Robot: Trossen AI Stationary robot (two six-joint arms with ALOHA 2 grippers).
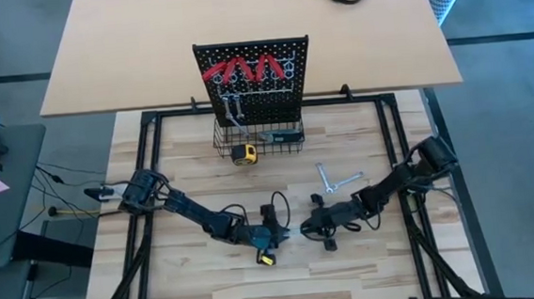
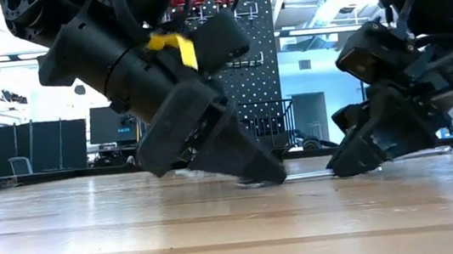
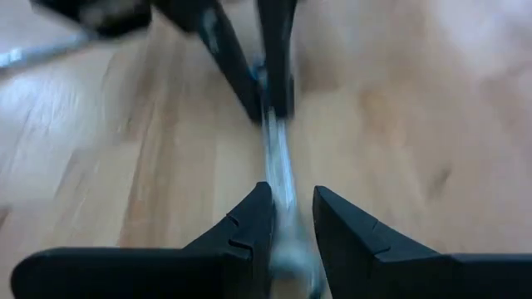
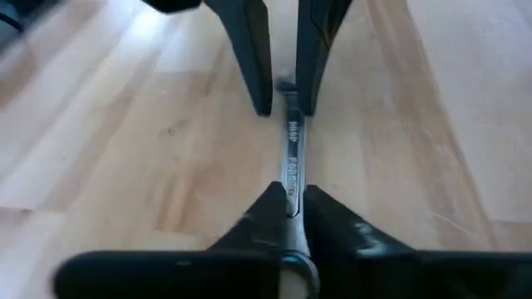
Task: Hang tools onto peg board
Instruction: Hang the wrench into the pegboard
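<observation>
Two grippers are met tip to tip low over the front middle of the wooden table (image 1: pixel 202 295), and one slim silver wrench (image 4: pixel 293 158) is shared between them. The left gripper (image 3: pixel 289 218) is partly open around one end of that wrench, whose shaft runs out between its dark fingers (image 3: pixel 249 224) toward the opposing pair. The right gripper (image 4: pixel 291 208) is clamped on the other end, the stamped shaft being seen to pass between its fingers (image 4: pixel 337 220) and on to the left arm's fingers beyond. In the low view the wrench is held level, just above the table surface, with both arms angled down onto it. Two further wrenches (image 1: pixel 337 178) lie crossed on the table, near the right arm and apart from the grippers. The peg board (image 1: pixel 255 80) stands upright at the back edge of the table, with red-handled pliers (image 1: pixel 243 72) hung in a row along its top and a black wire basket (image 1: pixel 259 139) at its base. A yellow tape measure (image 1: pixel 243 154) is set just beside the basket
</observation>
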